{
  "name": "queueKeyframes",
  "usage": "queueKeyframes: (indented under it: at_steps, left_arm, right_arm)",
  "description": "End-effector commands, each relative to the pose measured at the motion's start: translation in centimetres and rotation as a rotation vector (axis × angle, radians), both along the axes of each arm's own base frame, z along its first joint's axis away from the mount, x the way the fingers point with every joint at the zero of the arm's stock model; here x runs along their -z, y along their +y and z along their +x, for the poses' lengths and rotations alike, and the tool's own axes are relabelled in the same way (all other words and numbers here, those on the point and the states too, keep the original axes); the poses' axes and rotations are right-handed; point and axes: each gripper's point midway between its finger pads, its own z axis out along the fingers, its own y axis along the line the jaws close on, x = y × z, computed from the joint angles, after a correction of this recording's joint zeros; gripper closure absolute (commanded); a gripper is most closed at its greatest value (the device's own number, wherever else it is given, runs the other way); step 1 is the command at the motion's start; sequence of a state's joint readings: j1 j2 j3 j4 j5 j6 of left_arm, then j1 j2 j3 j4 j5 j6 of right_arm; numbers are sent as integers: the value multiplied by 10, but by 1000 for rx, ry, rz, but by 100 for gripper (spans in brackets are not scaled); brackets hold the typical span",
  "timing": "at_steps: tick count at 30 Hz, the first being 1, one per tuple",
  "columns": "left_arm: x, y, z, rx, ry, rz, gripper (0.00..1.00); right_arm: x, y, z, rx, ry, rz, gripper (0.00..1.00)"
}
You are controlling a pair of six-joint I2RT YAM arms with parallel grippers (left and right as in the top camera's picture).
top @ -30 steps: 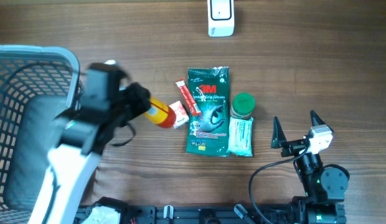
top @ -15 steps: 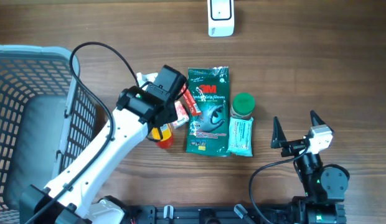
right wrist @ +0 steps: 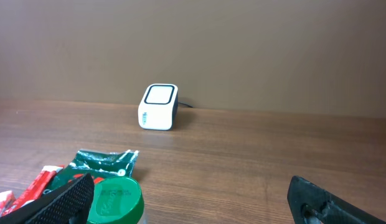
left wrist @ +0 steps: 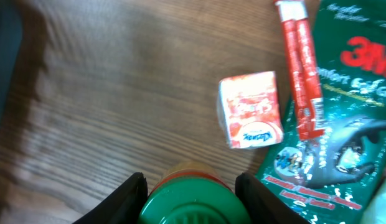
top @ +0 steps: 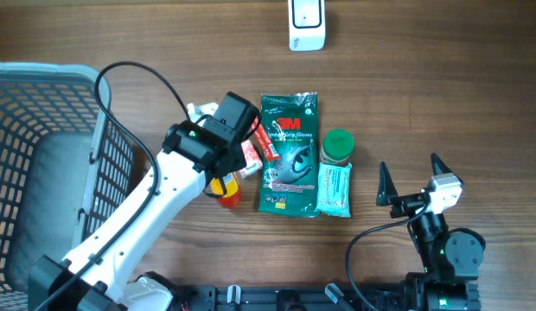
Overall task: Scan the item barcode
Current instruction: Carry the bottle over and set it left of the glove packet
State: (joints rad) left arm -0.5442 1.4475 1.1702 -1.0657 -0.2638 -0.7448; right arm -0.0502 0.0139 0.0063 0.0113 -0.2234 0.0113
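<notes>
Our left jaws pinch the green-capped bottle at frame bottom, right jaws gaping, empty. Round bottle could twist loose and we'd botch the scanner pass.

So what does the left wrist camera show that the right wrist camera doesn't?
Only the left wrist view shows the left gripper closed on a green-capped bottle. Only the right wrist view shows the white scanner, the green-lidded jar and the open right gripper. Both show the green glove packet and the red sachet strip.
</notes>
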Motion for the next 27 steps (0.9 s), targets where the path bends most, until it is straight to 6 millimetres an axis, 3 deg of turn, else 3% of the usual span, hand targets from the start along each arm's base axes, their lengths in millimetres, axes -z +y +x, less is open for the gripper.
queueKeyframes:
  at_steps: [1, 5, 10, 15, 20, 23, 27]
  left_arm:
    - [25, 7, -20, -120, 65, -13, 56]
    - [36, 11, -26, -169, 75, -14, 56]
    - [25, -11, 15, -167, -96, -117, 55]
    - [22, -19, 24, -261, -135, -195, 51]
    - [22, -53, 28, -174, -112, -327, 51]
    - [24, -66, 28, -48, -135, -270, 51]
    - [15, -53, 35, 61, -259, -37, 46]
  right_arm:
    - [-1, -1, 0, 7, -4, 14, 0]
    - [-1, -1, 0, 7, -4, 14, 0]
    - [-1, -1, 0, 7, -4, 14, 0]
    - [-1, -1, 0, 7, -4, 15, 0]
    - [-1, -1, 0, 7, -4, 14, 0]
    - [-1, -1, 0, 7, -4, 15, 0]
    - [-1, -1, 0, 7, -4, 15, 0]
